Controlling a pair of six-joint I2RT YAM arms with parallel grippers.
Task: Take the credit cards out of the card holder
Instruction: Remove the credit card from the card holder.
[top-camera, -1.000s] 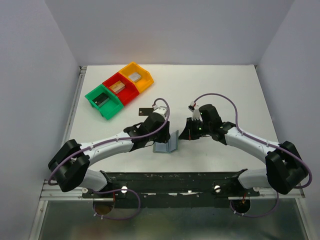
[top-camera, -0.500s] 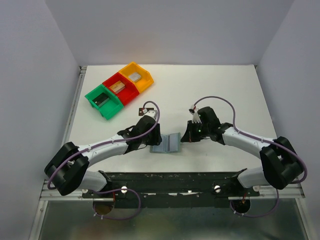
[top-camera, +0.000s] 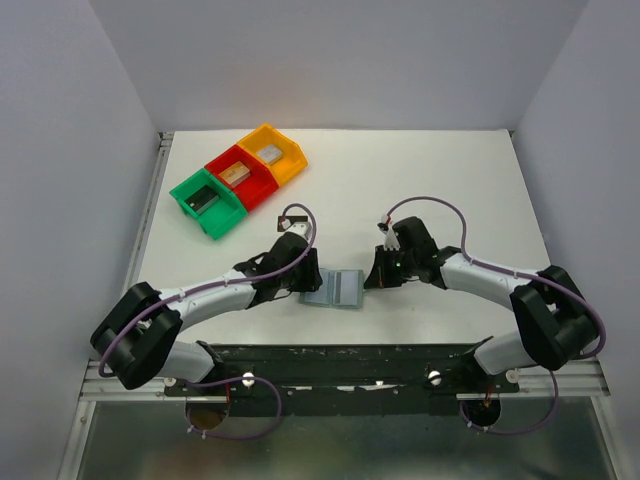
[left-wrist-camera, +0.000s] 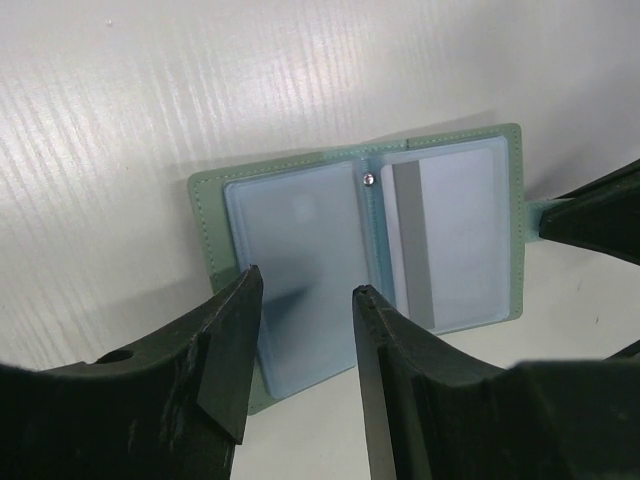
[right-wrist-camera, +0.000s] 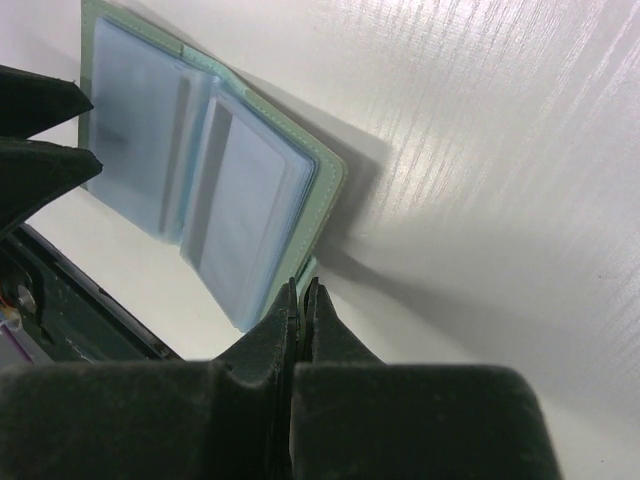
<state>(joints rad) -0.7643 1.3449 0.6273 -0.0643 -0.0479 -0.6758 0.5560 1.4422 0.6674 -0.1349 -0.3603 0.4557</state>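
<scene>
right fingers (right-wrist-camera: 300, 335) pinch card holder (top-camera: 334, 288) tab (left-wrist-camera: 532, 213) at 3 o'clock; left fingers (top-camera: 306, 278) spread at 9 o'clock. risk: tab slips, holder folds over credit cards (left-wrist-camera: 440, 240).

Both arms look like the same build tbh: the left arm (top-camera: 210, 295) and right arm (top-camera: 487, 280) are glossy white tube links between chunky black joint housings; a thin lilac cable (top-camera: 300, 215) loops off each wrist and trails along the link; both are bolted to a black metal rail (top-camera: 340, 362) with round silver bolts (top-camera: 247, 379); the left gripper (left-wrist-camera: 305, 285) and right gripper (right-wrist-camera: 303, 285) have matte black, wedge-shaped fingers.
</scene>
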